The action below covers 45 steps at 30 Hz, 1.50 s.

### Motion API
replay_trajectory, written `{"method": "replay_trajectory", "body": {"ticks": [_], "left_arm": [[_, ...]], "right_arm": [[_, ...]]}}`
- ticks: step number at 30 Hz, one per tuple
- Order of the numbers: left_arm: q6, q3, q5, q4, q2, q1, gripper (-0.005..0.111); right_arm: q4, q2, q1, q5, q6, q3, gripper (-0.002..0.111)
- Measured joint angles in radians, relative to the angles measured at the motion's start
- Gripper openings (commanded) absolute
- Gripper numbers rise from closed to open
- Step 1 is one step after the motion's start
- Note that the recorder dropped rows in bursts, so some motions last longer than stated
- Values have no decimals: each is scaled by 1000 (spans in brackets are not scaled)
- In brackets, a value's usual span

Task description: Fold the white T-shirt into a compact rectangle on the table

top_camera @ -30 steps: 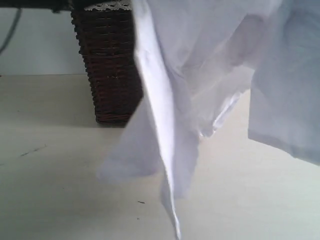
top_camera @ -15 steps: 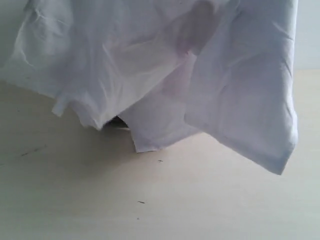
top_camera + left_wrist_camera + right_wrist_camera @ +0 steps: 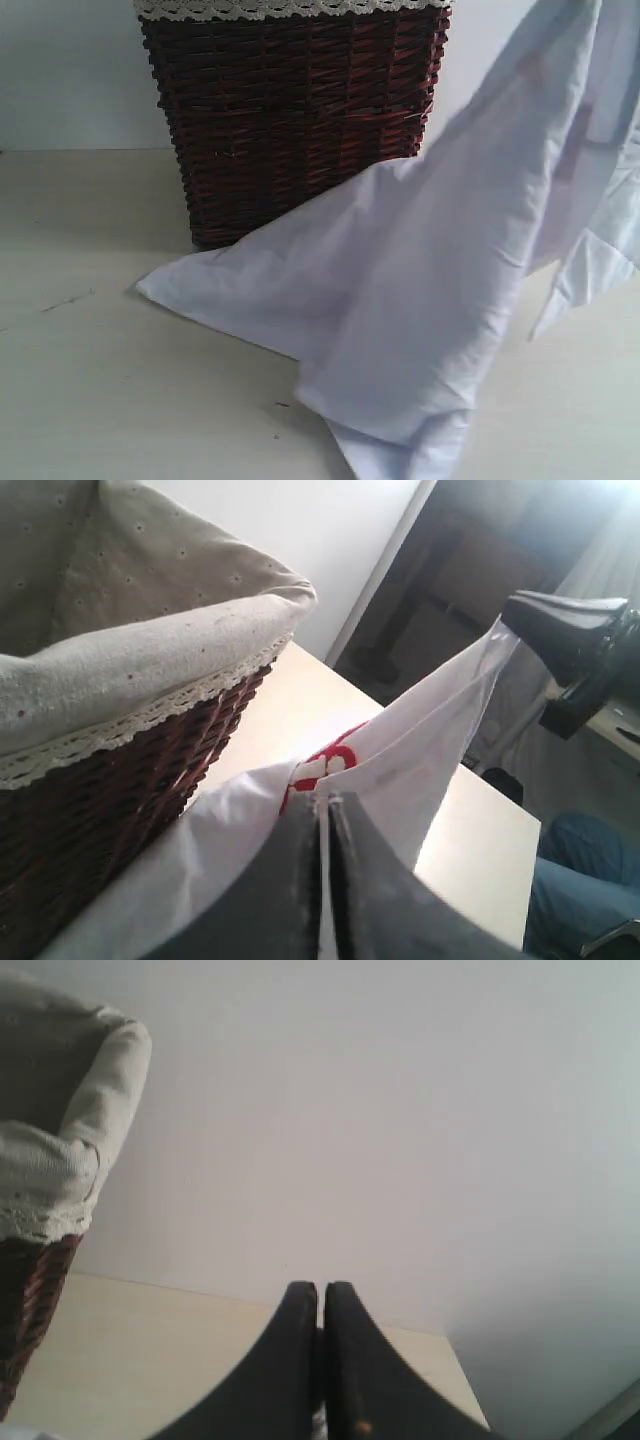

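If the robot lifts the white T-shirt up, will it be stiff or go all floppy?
Probably very floppy: the white T-shirt hangs in soft folds and its lower edge crumples on the table. It is likely light, since the right gripper holds it up by a thin pinch of cloth. It shouldn't roll or break.

Two dark grippers.
Left gripper (image 3: pixel 325 815) is showing tapered charcoal fingers; right gripper (image 3: pixel 321 1305) is showing curved black ones.
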Motion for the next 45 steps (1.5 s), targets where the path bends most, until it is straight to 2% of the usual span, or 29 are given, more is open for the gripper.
{"method": "replay_trajectory", "body": {"ticks": [4, 7, 9, 11, 13, 16, 18, 21, 24, 25, 28, 33, 37, 40, 42, 45], "left_arm": [[-50, 2, 0, 5, 0, -2, 2], [-78, 21, -2, 66, 0, -39, 15], [-83, 48, -2, 132, 0, -85, 26], [-85, 80, -2, 191, 4, -131, 39], [-88, 118, 0, 231, 13, -174, 46], [-76, 162, -2, 271, 34, -230, 50], [-65, 187, -7, 282, 55, -254, 50], [-42, 215, -18, 314, 86, -279, 50], [-26, 243, -58, 361, 114, -298, 50], [-24, 250, -80, 374, 123, -303, 50], [-16, 269, -133, 408, 162, -316, 50], [-3, 282, -158, 414, 216, -320, 50], [1, 282, -160, 402, 242, -320, 50], [1, 282, -160, 395, 249, -320, 50], [4, 282, -160, 391, 249, -320, 50], [5, 282, -160, 377, 249, -320, 50]], "right_arm": [[0, 0, 0, -4, 0, 37, 0], [0, 0, 0, -4, 0, 56, 8], [0, 0, 0, -4, 0, 74, 19], [-9, 0, 0, -4, 0, 94, 36], [-13, 0, 0, -4, 0, 115, 54], [-16, 0, 0, -4, 0, 155, 84], [-16, -1, 0, -4, 0, 187, 92], [-16, -11, 0, -4, 0, 245, 85], [-16, -25, 0, -4, 0, 321, 64], [-16, -26, 0, -4, 0, 344, 53], [-16, -35, 0, -4, 0, 433, 30], [-14, -36, 0, -2, 0, 577, 0], [-14, -36, 0, 13, 4, 610, 0], [-14, -36, -1, 95, 51, 610, 0], [-14, -36, -1, 190, 152, 610, 0], [-17, -20, -1, 270, 409, 610, 0]]}}
